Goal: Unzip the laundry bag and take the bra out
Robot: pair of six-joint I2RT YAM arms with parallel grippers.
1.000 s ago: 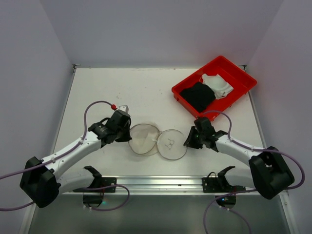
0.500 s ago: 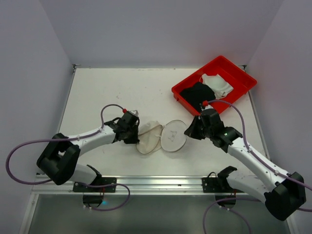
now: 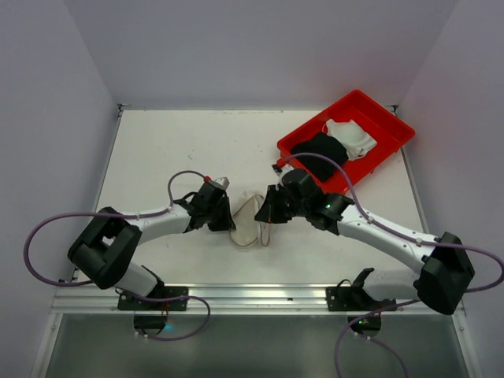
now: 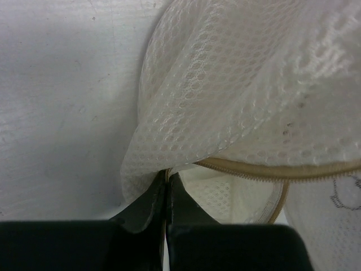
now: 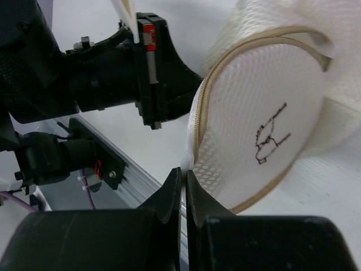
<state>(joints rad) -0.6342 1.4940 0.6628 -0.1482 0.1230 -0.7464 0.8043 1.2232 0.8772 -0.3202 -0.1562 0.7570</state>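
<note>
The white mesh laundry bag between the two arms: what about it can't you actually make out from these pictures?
- Contents: left wrist view, the white translucent mesh laundry bag shows only layered netting; no bra can be made out.
- Zipper pull: right wrist view, the shut right tool covers whatever it pinches at the rim.
- How far it is unzipped: top view, too small, with the left tool against it.

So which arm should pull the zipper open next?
Probably right: the right gripper pinches the laundry bag at its zippered rim, while the left gripper clamps the rim too, steadying it.
</note>
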